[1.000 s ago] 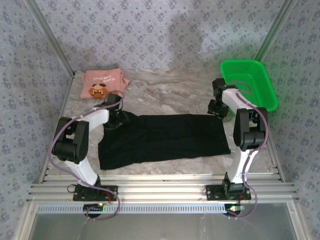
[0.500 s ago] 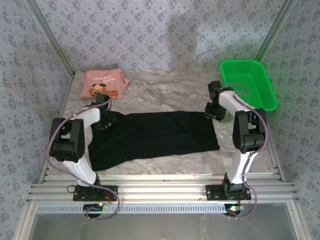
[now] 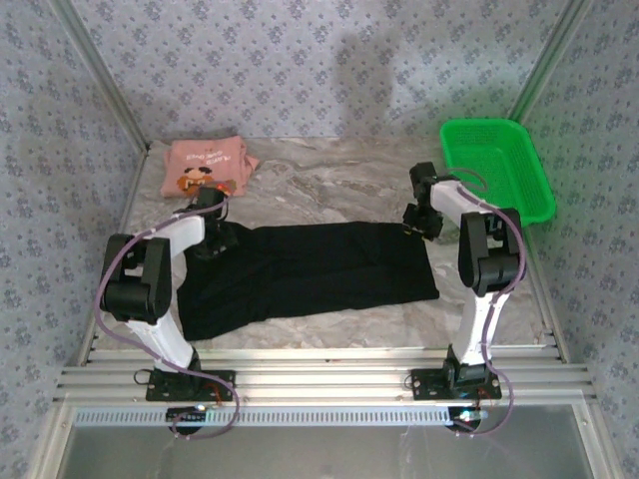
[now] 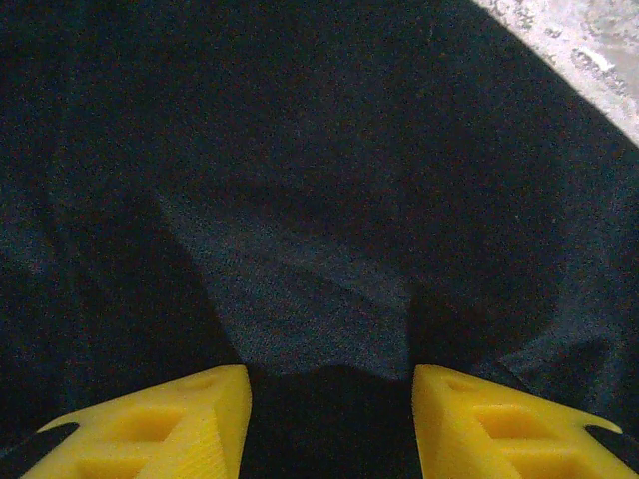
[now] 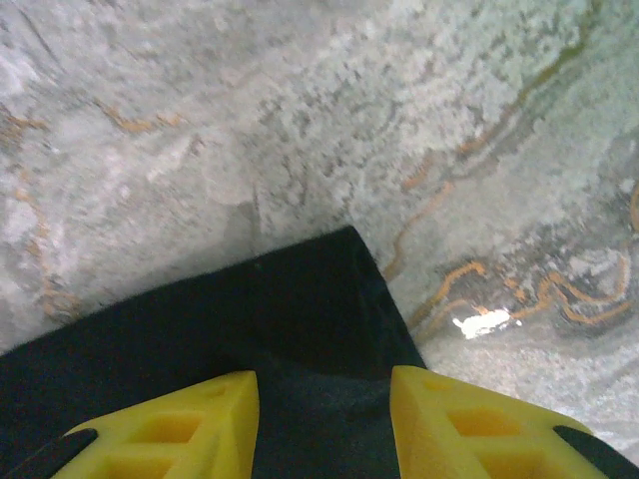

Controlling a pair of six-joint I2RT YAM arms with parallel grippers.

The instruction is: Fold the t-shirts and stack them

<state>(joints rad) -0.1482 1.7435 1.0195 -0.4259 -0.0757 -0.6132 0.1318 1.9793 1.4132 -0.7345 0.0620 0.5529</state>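
On the marbled tabletop [image 3: 329,185], the black t-shirt [image 3: 310,274] lies flat at centre. The left tool [image 4: 329,424] pinches cloth at its 10 o'clock corner; the right tool [image 5: 321,419] is closing on its 2 o'clock corner (yellow fingers partly apart). The pink t-shirt [image 3: 205,167] sits folded at 11 o'clock.

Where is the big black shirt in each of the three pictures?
Top external: the black shirt lies spread across the middle of the table, between the two arms.
Left wrist: it covers nearly the whole picture, past the yellow fingers.
Right wrist: one corner shows at the bottom.
Shared landmark: the marbled tabletop, at the left wrist's top right.
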